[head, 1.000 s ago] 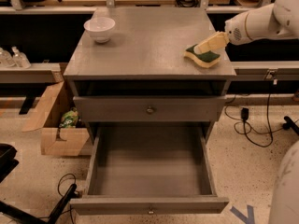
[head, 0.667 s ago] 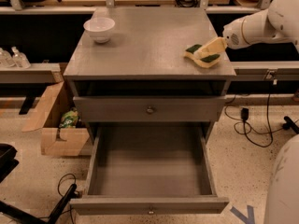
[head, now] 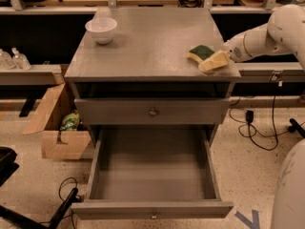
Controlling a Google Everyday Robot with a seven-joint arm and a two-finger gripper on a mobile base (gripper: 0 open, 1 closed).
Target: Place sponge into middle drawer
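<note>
Compared with the earlier frame, the hand (head: 214,61) is now found a little lower and nearer to the front right corner of the table (head: 147,44), while the sponge (head: 202,52) is seen at almost the same place as before. The sponge is lying flat on the table top, near the right edge, and the hand is placed against its right side, touching it or just beside it. Whether the hand is open or closed on the sponge cannot be told. The sponge is not lifted yet, so it is judged that the task is only at its beginning: the grasp is being prepared, and the lifting, the carrying down and the release are all left to be done. The middle drawer (head: 152,168) is already pulled out fully and its tray is bare, so nothing more is needed there; the upper drawer (head: 152,111) is closed. The dark green face of the sponge is turned upward, with the yellow foam shown at the near edge. Its long axis seems to run mostly left to right, slightly slanted, with the right end pointed toward the hand.
</note>
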